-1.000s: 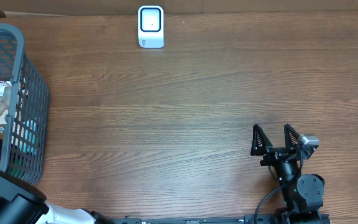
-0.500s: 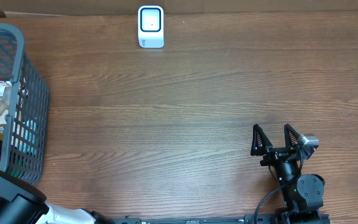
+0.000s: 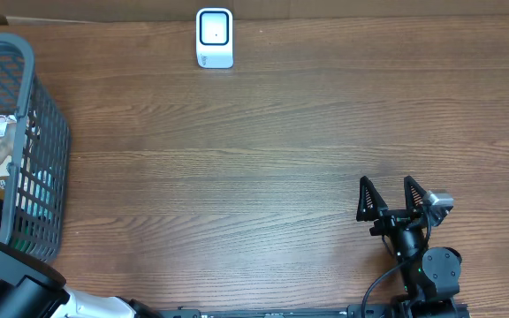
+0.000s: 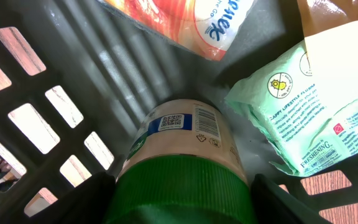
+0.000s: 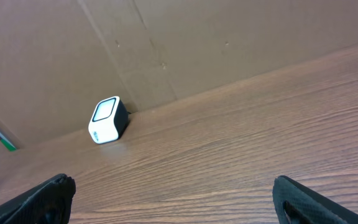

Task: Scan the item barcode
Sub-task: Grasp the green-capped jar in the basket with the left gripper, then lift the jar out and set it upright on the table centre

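You've got L gripper (image 4: 180, 198) straddling the green-lidded jar (image 4: 185, 132), axis pointing away from jaws, can't tell if clamped; R gripper (image 3: 393, 196) splayed, far off.

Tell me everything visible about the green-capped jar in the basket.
The jar sits in the grey basket, ribbed green cap toward the camera. Its pale, plastic-looking label shows a QR code and a barcode, both in view. A mint wipes pack lies beside it. The left tool straddles the cap; contact is unclear.
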